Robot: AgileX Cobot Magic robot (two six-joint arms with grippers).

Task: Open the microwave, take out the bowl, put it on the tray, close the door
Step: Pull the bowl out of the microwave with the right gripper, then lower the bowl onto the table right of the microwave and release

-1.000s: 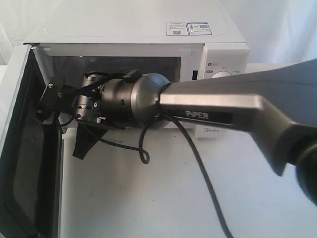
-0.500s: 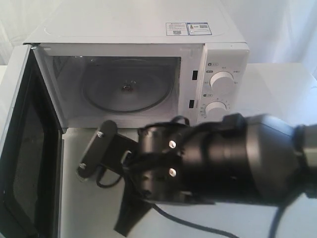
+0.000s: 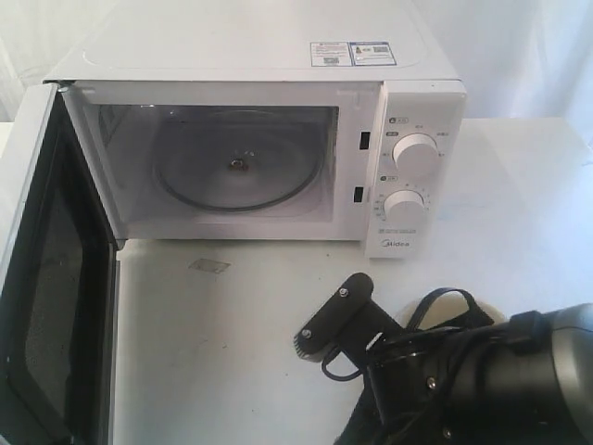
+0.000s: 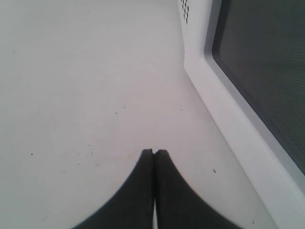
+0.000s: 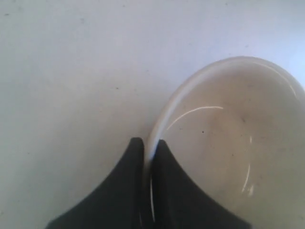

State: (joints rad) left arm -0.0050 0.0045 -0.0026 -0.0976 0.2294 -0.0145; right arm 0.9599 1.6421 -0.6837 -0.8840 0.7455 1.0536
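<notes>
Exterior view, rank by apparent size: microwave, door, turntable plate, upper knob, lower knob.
1. microwave
2. door: open, nearer the camera and cut off by the picture's edge, so its rank is unsure
3. turntable plate
4. upper knob and lower knob: they look alike, not ranked
</notes>
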